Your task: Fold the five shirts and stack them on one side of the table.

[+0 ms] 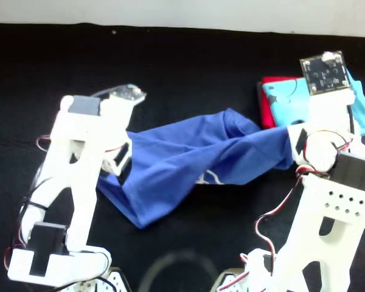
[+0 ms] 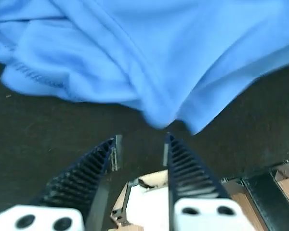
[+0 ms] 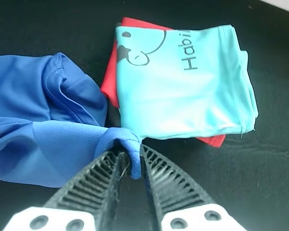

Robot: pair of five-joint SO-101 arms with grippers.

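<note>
Currently we have the right gripper (image 3: 130, 162) clenched on a corner of the blue shirt (image 1: 188, 159), mid-table, probably to stretch it flat; left gripper (image 2: 141, 147) released beside its hem. Teal shirt (image 3: 183, 91) stacked on red shirt (image 3: 109, 82).

- Table (image 1: 188, 55): black surface, runs to a pale wall at the far edge.
- Blue shirt (image 1: 182, 158): crumpled and unfolded, sprawled across the middle from the near left toward the far right.
- Red shirt (image 1: 266, 106): folded, flat on the table at the far right.
- Turquoise shirt (image 1: 286, 106): folded, stacked on the red one, whose edge shows.
</note>
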